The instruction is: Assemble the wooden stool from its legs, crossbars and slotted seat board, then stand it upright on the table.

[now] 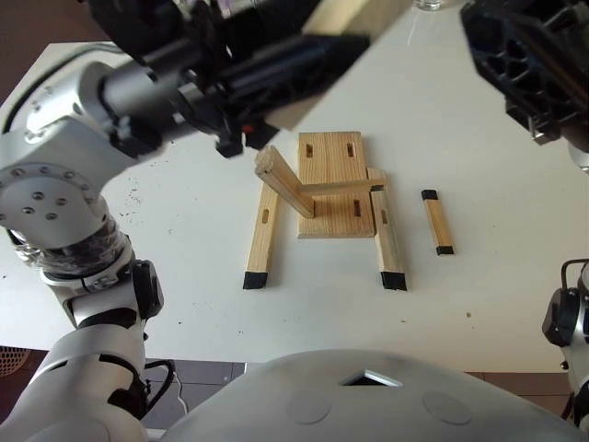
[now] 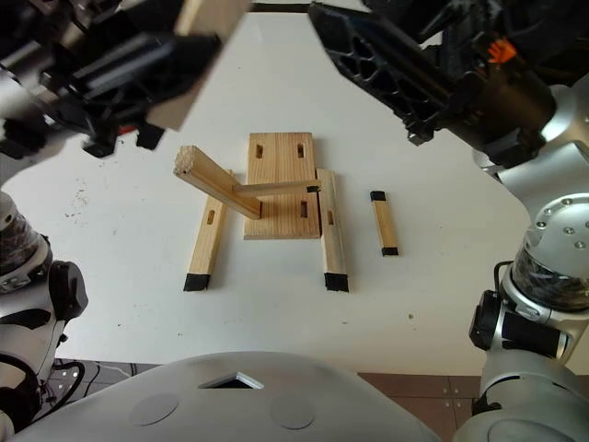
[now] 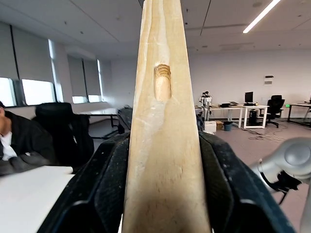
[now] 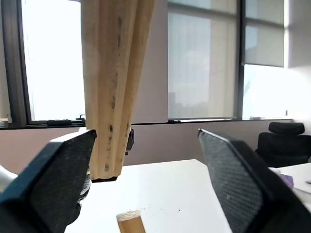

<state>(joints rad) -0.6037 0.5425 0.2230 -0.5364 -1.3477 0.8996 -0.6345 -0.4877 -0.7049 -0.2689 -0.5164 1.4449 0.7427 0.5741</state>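
Left fingers gripping leg (raised), seat board flat

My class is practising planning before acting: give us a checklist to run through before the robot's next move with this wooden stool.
1. Left claw grip on the raised leg: ok, shut on both sides.
2. Right claw free to help: ok, open, holding nothing.
3. Seat board slots free: ok, the two far slots are open.
4. Planted leg fully seated: cannot tell.
5. Crossbar joined firmly to the planted leg: cannot tell.
6. Spare parts out of the way: ok, loose legs and short crossbar lie flat beside the board.
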